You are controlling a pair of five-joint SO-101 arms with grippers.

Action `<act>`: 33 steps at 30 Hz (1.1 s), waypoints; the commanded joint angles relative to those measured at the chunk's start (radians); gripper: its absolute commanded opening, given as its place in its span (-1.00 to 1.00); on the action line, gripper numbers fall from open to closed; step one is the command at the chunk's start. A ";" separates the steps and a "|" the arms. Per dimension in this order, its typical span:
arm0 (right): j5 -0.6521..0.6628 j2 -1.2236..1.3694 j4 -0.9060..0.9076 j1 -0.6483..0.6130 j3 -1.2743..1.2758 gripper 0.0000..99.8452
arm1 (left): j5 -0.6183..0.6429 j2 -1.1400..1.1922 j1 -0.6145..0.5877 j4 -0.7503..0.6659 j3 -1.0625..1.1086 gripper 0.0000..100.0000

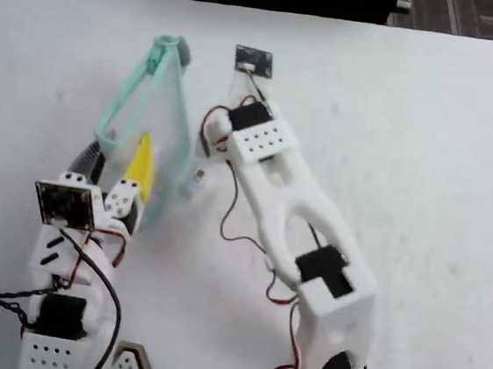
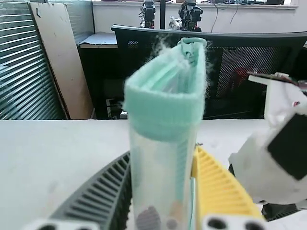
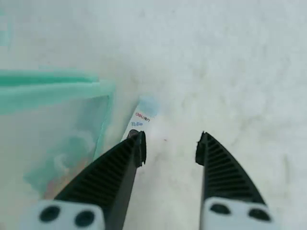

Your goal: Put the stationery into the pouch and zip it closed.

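The right gripper (image 3: 170, 143) hangs open and empty, with the little white stick (image 3: 138, 120) just left of it beside the pouch (image 3: 57, 120), which the left gripper (image 2: 163, 160) pinches.

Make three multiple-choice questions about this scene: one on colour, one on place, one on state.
1. Trim colour of the pouch? A red; B mint green; C black.
2. Where is the small white item? A inside the pouch; B on the table beside the pouch; C on a shelf.
3. The right gripper is: A open; B shut on the pouch; C shut on the item.
Answers: B, green edging shows; B, it lies outside the pouch wall; A, its jaws stand apart.
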 commanded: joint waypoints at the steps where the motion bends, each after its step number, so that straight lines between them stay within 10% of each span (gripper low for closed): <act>1: -0.041 0.053 -0.012 -0.019 -0.098 -0.66 | 0.014 -0.016 -0.013 -0.029 -0.006 -0.63; 26: -0.048 0.242 -0.130 -0.050 -0.144 -0.46 | 0.011 -0.016 -0.048 -0.028 -0.018 -0.62; 33: -0.041 0.239 -0.110 -0.065 -0.144 -0.76 | 0.009 -0.016 -0.045 -0.028 -0.017 -0.62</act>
